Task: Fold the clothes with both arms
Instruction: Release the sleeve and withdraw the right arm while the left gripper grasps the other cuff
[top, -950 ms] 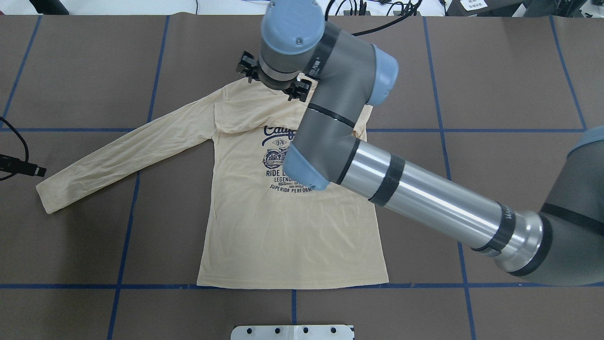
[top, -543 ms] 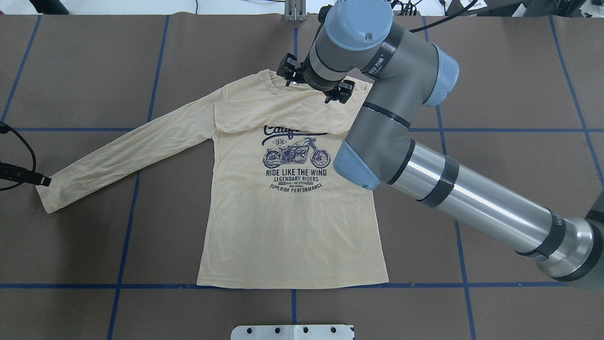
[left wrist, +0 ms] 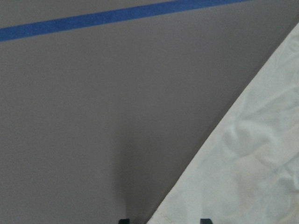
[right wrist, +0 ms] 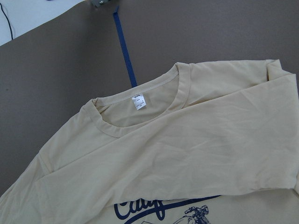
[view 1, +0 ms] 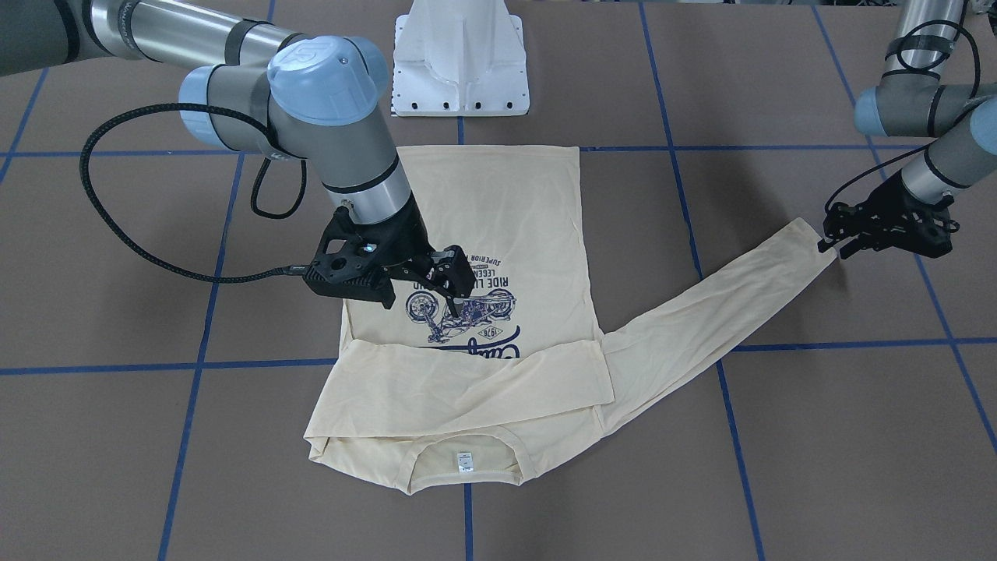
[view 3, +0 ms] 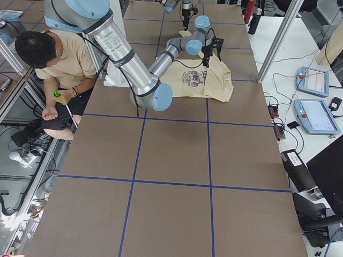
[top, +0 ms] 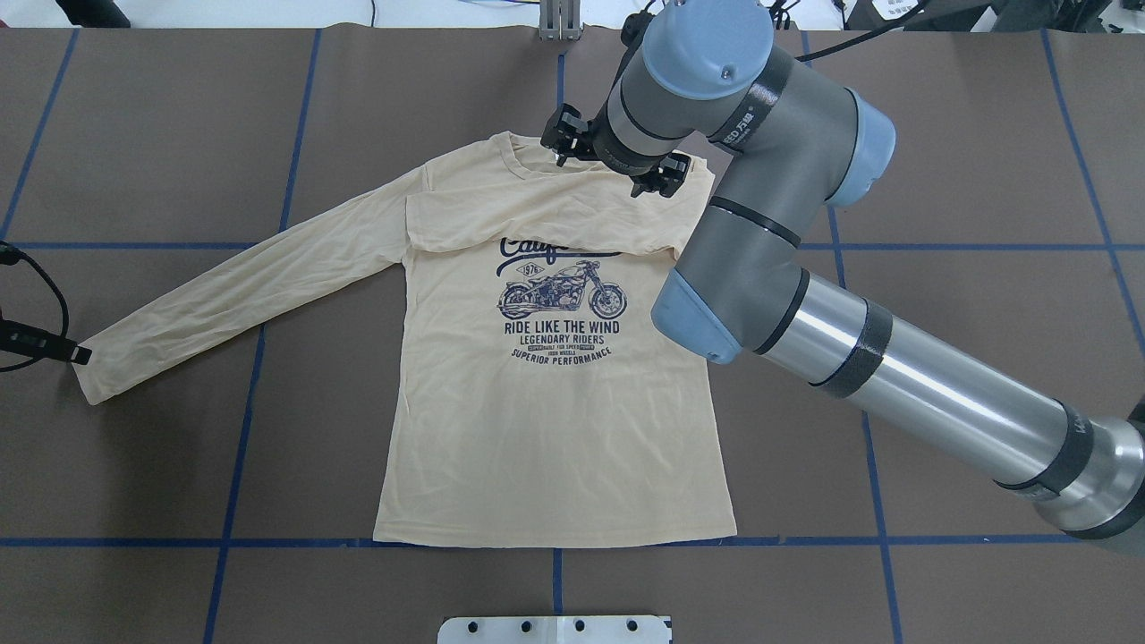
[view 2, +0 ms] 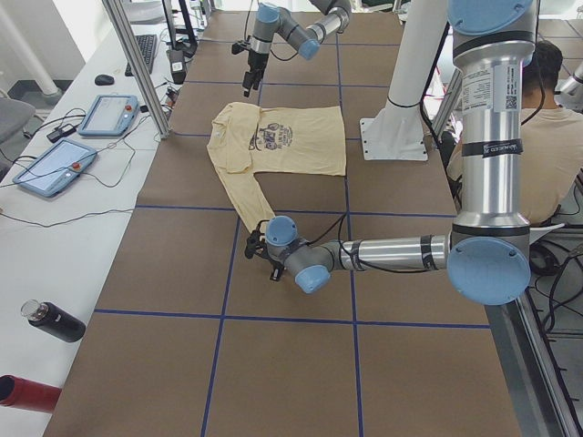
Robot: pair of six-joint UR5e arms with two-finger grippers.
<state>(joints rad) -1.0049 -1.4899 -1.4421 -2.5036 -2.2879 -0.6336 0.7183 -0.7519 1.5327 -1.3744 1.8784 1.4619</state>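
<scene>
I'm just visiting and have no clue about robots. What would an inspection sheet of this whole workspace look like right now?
Surface: brown table with a blue line grid; white robot base at one edge.
Job's things: cream shirt lies flat, print up; one sleeve folded across the chest, the other sleeve stretched out.
Clutter: nothing seen on the table.
Grippers: left gripper half open, closing at the stretched sleeve's cuff; right gripper over the shirt's chest, open or shut unclear.
Cables: black cable loops over the table from the right arm.
Surroundings: seated person beside the table; tablets and bottles on a side bench.
</scene>
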